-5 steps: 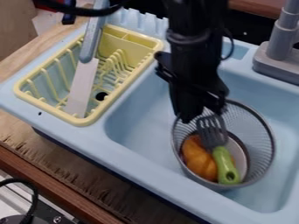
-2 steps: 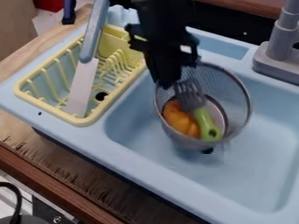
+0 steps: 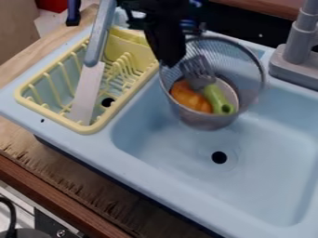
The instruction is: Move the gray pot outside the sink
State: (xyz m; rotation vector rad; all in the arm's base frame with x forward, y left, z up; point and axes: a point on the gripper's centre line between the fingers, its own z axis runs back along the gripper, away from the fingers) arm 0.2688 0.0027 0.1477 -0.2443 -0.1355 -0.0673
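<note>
The gripper (image 3: 170, 62) pinches the rim of the round, gray mesh pot (image 3: 210, 122), which hangs just below it, over the smooth blue sink (image 3: 180, 160). Inside lie a rounded orange lump (image 3: 189, 97) and a slotted spatula (image 3: 197, 73) with a green handle. Left of the gripper, a yellow ribbed rack (image 3: 51, 117) holds a tilted knife (image 3: 87, 90); farther out is rough-grained wood (image 3: 68, 165).

Passable: front of sink (image 3: 261, 169) | obstacles: mesh pot (image 3: 205, 120) behind, rack (image 3: 87, 129), knife (image 3: 88, 93), faucet (image 3: 299, 52)
</note>
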